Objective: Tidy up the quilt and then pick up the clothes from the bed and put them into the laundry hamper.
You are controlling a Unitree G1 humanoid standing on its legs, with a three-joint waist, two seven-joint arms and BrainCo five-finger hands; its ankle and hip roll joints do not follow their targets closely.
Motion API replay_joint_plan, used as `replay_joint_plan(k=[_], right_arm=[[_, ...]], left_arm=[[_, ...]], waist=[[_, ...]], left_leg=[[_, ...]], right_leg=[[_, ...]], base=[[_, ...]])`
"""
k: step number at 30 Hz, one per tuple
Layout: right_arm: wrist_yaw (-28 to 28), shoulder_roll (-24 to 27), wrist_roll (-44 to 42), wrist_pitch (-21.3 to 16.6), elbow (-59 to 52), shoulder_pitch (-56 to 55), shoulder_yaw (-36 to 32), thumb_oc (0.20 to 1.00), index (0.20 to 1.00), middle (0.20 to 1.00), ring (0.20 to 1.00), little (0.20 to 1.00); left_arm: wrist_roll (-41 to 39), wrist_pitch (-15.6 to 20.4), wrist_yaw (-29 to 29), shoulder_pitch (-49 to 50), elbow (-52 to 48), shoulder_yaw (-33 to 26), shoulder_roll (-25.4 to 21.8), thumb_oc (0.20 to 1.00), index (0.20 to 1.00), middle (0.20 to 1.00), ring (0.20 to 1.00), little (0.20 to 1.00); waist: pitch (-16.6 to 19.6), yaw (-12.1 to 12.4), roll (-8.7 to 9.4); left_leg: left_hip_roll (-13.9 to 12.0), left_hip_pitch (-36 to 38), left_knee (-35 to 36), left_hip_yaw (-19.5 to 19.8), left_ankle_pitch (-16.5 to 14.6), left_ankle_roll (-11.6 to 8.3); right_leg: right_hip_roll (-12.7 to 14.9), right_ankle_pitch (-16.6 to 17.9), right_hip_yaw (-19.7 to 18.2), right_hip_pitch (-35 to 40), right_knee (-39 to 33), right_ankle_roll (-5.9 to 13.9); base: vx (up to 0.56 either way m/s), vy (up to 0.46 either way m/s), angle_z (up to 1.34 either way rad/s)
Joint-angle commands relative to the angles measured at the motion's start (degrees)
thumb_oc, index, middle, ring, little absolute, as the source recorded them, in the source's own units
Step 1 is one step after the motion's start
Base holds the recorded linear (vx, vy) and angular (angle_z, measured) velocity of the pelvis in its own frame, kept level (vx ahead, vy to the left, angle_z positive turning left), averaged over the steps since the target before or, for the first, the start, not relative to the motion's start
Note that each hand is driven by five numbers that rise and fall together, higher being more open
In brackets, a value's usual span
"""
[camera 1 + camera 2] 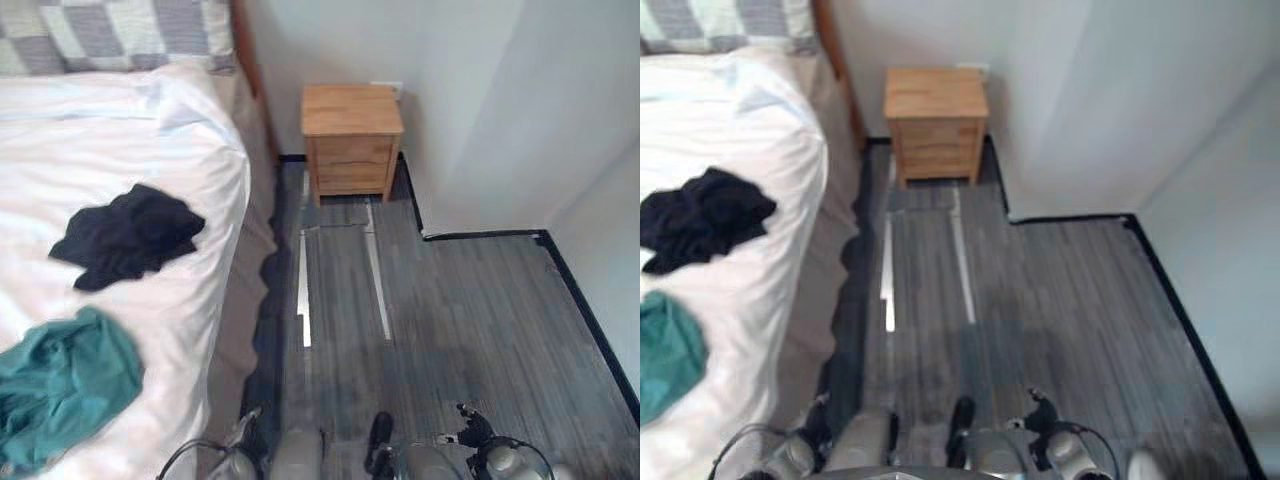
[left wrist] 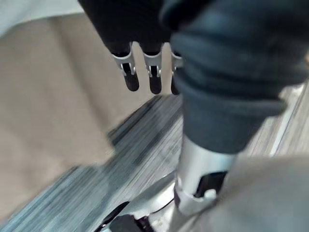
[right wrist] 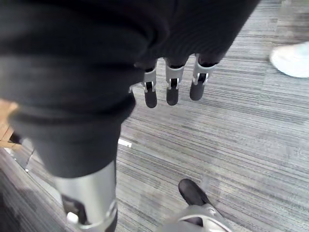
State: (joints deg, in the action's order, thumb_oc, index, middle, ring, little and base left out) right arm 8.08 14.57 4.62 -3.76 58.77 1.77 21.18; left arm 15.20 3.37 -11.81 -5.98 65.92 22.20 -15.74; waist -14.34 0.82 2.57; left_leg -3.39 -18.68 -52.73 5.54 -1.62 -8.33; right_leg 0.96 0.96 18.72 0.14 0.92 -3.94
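Both hands, left hand [image 2: 145, 72] and right hand [image 3: 171, 84], hang with straight, empty fingers beside the white-quilted bed [image 1: 120, 130], where a crumpled black garment [image 1: 128, 235] and teal garment [image 1: 62, 385] await collection.

Teal garment [image 1: 62, 385] cut by edge

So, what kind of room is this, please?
Most likely a bedroom. A bed with a white quilt and a checked pillow stands at the left, a wooden nightstand is against the wall beside it, and a black garment and a teal garment lie on the quilt.
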Motion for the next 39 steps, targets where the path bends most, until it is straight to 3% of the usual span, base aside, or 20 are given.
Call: replay_joint_plan(k=[1, 2, 3, 5, 8, 10, 11, 12, 13, 16, 17, 21, 24, 30, 32, 34, 35, 37, 38, 39], right_arm=[[0.12, 0.36, 0.76, -0.94, -3.19, 2.11, 1.60, 1.000, 1.000, 1.000, 1.000, 1.000], [0.13, 0.35, 0.76, -0.94, -3.18, 2.11, 1.61, 1.000, 1.000, 1.000, 1.000, 1.000], [0.44, 0.04, 0.64, -1.30, -2.20, 2.72, 1.70, 1.000, 1.000, 1.000, 1.000, 1.000], [1.22, -0.28, -0.01, -1.29, -1.77, 3.19, 0.88, 1.000, 1.000, 1.000, 1.000, 1.000], [1.90, -0.63, -0.34, -0.89, -1.56, 3.26, 0.24, 1.000, 1.000, 1.000, 1.000, 1.000], [2.31, -1.58, 0.37, -0.41, 1.43, 2.26, -1.14, 1.000, 1.000, 1.000, 1.000, 1.000], [2.57, -1.96, 0.46, -0.09, 2.52, 2.45, -1.80, 1.000, 1.000, 1.000, 1.000, 1.000], [2.57, -1.96, 0.46, -0.10, 2.53, 2.47, -1.81, 1.000, 1.000, 1.000, 1.000, 1.000], [2.55, -2.05, 0.74, 0.63, 2.88, 2.11, -3.11, 1.000, 1.000, 1.000, 1.000, 1.000], [2.80, -1.29, 0.33, 0.45, 1.87, 2.62, -4.33, 1.000, 1.000, 1.000, 1.000, 1.000], [2.99, -0.81, -0.33, 0.24, -0.12, 3.08, -4.71, 1.000, 1.000, 1.000, 1.000, 1.000], [3.18, -0.14, -2.65, -0.28, -2.72, 2.59, -5.54, 1.000, 1.000, 1.000, 1.000, 1.000], [3.40, 0.19, -4.24, -0.11, -3.90, 1.41, -7.76, 1.000, 1.000, 1.000, 1.000, 1.000], [2.50, -0.05, -2.99, -0.22, -6.24, 0.56, -8.71, 1.000, 1.000, 1.000, 1.000, 1.000], [3.00, 0.45, -2.60, -0.62, -8.54, 0.67, -8.79, 1.000, 1.000, 1.000, 1.000, 1.000], [5.46, 2.00, -3.67, -2.29, -14.50, 1.00, -10.25, 1.000, 1.000, 1.000, 1.000, 1.000], [10.32, 5.65, -3.65, -3.74, -24.12, -0.63, -13.84, 1.000, 1.000, 1.000, 1.000, 1.000], [11.39, 6.18, -3.66, -3.96, -26.88, -1.23, -14.89, 1.000, 1.000, 1.000, 1.000, 1.000], [14.46, 8.20, -1.98, -4.54, -31.73, -1.36, -17.78, 1.000, 1.000, 1.000, 1.000, 1.000], [14.47, 8.25, -1.92, -4.45, -31.85, -1.44, -17.80, 1.000, 1.000, 1.000, 1.000, 1.000]], left_arm=[[-6.52, 2.41, -3.70, -4.43, -4.21, -2.00, 3.18, 1.000, 1.000, 1.000, 1.000, 1.000], [-6.52, 2.41, -3.70, -4.42, -4.21, -2.00, 3.17, 1.000, 1.000, 1.000, 1.000, 1.000], [-6.11, 2.22, -4.26, -3.42, -3.14, -2.69, 3.36, 1.000, 1.000, 1.000, 1.000, 1.000], [-6.51, 1.63, -4.63, -3.67, -2.98, -3.47, 2.83, 1.000, 1.000, 1.000, 1.000, 1.000], [-7.86, 1.26, -4.74, -3.11, -3.06, -4.79, 2.60, 1.000, 1.000, 1.000, 1.000, 1.000], [-8.90, 0.80, -3.48, -1.56, -1.09, -5.62, 2.42, 1.000, 1.000, 1.000, 1.000, 1.000], [-8.80, 0.64, -3.30, -1.37, -0.20, -5.59, 2.20, 1.000, 1.000, 1.000, 1.000, 1.000], [-8.80, 0.65, -3.30, -1.39, -0.20, -5.59, 2.21, 1.000, 1.000, 1.000, 1.000, 1.000], [-7.50, 0.10, -2.97, -0.57, -0.19, -4.98, 1.71, 1.000, 1.000, 1.000, 1.000, 1.000], [-6.32, -0.26, -3.12, -0.82, -0.29, -4.35, 0.64, 1.000, 1.000, 1.000, 1.000, 1.000], [-5.08, -0.08, -3.59, -1.54, -0.65, -3.61, 0.01, 1.000, 1.000, 1.000, 1.000, 1.000], [-4.45, 0.66, -3.71, -2.75, -1.62, -2.36, -0.09, 1.000, 1.000, 1.000, 1.000, 1.000], [-2.35, 1.32, -3.23, -4.74, -2.49, -1.49, -0.16, 1.000, 1.000, 1.000, 1.000, 1.000], [-4.31, 2.34, -3.31, -0.82, -1.24, -4.13, 0.52, 1.000, 1.000, 1.000, 1.000, 1.000], [-4.92, 2.39, -3.56, -0.03, -1.49, -4.65, 0.54, 1.000, 1.000, 1.000, 1.000, 1.000], [-5.99, 2.50, -4.25, 0.44, -3.17, -5.32, 0.78, 1.000, 1.000, 1.000, 1.000, 1.000], [-8.27, 2.97, -4.98, 0.69, -5.69, -6.63, 1.06, 1.000, 1.000, 1.000, 1.000, 1.000], [-8.11, 2.80, -5.13, 1.19, -6.35, -6.57, 1.15, 1.000, 1.000, 1.000, 1.000, 1.000], [-7.57, 2.18, -5.71, 2.54, -6.03, -7.66, 0.93, 1.000, 1.000, 1.000, 1.000, 1.000], [-7.55, 2.15, -5.72, 2.57, -6.06, -7.66, 1.01, 1.000, 1.000, 1.000, 1.000, 1.000]], waist=[[-3.95, 4.74, -0.20], [-3.92, 4.74, 0.01], [-2.80, 5.28, -0.78], [-2.37, 5.40, -1.42], [-2.13, 6.67, -1.24], [-1.00, 8.17, 0.34], [-1.24, 8.00, 1.05], [-1.08, 8.01, 0.99], [-1.73, 6.58, 1.54], [-2.63, 5.12, -0.15], [-4.22, 3.15, -1.50], [-4.98, 0.50, -1.43], [-4.26, -2.14, -3.03], [-0.22, -1.74, -2.27], [-0.07, -1.45, -2.36], [-1.26, -1.10, -1.55], [-2.45, -1.52, -0.58], [-2.09, -1.60, -1.15], [-1.06, -2.55, -1.80], [-0.97, -2.56, -1.85]], left_leg=[[3.20, 7.95, 25.01, -5.45, -5.66, 4.76], [3.40, 8.13, 25.52, -5.53, -5.32, 4.80], [2.77, 9.05, 42.87, -5.52, -1.06, 4.58], [-0.12, 6.36, 50.71, -11.58, 0.67, 4.45], [-0.90, 4.73, 51.77, -15.85, 2.80, 4.82], [1.05, 6.05, 49.78, -14.04, 3.58, 7.23], [1.75, 6.55, 48.45, -13.94, 2.59, 8.40], [1.66, 6.33, 48.43, -13.93, 2.64, 8.39], [2.80, 9.94, 47.13, -14.70, -0.57, 10.16], [2.39, 13.81, 47.99, -13.57, -2.18, 11.33], [2.65, 18.52, 50.33, -10.76, -2.97, 11.19], [4.25, 21.77, 50.63, -7.08, -5.26, 9.88], [2.97, 26.71, 51.93, -0.82, -9.25, 7.76], [0.82, 32.54, 47.89, 3.91, -15.65, 5.56], [0.14, 30.84, 44.05, 3.59, -13.83, 4.63], [-1.29, 21.43, 29.50, -0.99, -9.55, 3.26], [-6.55, 12.51, 26.35, -18.12, -10.01, 5.40], [-6.69, 12.08, 27.36, -20.80, -12.12, 5.58], [-6.41, 10.35, 31.17, -28.84, -9.44, 6.08], [-6.39, 10.32, 31.29, -28.86, -9.36, 6.07]], right_leg=[[2.79, -5.95, -5.10, 5.77, -3.75, 8.04], [3.01, -5.92, -5.11, 5.72, -3.76, 8.08], [1.91, -8.29, -5.62, 8.19, -4.47, 9.05], [1.34, -11.23, -3.56, 10.72, -4.91, 8.99], [0.93, -12.54, -2.06, 12.93, -4.10, 9.40], [2.02, -12.91, -2.38, 12.73, 5.13, 11.52], [3.49, -10.42, -1.82, 9.97, 13.70, 14.09], [3.41, -10.35, -1.84, 9.75, 13.72, 14.07], [8.02, -1.71, -0.68, 5.53, 27.06, 18.66], [9.33, 2.14, -1.35, -0.83, 37.50, 18.77], [7.79, -1.40, -1.88, -6.79, 37.69, 16.85], [7.58, -4.03, -2.58, -8.08, 20.44, 14.75], [13.35, 1.13, -10.86, -12.93, -2.47, 15.42], [14.94, 4.37, -8.06, -8.01, -2.10, 18.03], [14.38, 3.68, -8.04, -7.27, -1.29, 17.60], [14.81, 2.62, -5.49, -4.14, -1.74, 15.97], [14.43, -0.37, 2.37, 2.57, -4.83, 13.93], [13.64, -1.51, 3.29, 4.13, -5.33, 14.16], [11.96, -4.36, 5.15, 4.80, -3.64, 13.12], [12.01, -4.54, 5.12, 4.62, -3.39, 13.08]], base=[[0.52, 0.215, -0.47], [0.59, 0.232, -0.68], [0.60, 0.202, -0.67], [0.57, 0.196, -0.16], [0.49, 0.182, 0.50], [0.75, 0.310, 0.60], [0.36, 0.166, 0.31], [0.54, 0.261, 0.10], [0.52, 0.248, 0.23], [0.42, 0.184, 0.53], [0.45, 0.145, 0.36], [0.45, -0.029, 0.75], [0.64, -0.196, 1.19], [0.65, -0.270, 1.15], [0.44, -0.228, 0.93], [0.14, -0.251, 0.90], [0.13, -0.303, 1.35], [0.20, -0.161, 2.18], [0.20, -0.062, 2.38], [0.15, 0.016, 1.84]])
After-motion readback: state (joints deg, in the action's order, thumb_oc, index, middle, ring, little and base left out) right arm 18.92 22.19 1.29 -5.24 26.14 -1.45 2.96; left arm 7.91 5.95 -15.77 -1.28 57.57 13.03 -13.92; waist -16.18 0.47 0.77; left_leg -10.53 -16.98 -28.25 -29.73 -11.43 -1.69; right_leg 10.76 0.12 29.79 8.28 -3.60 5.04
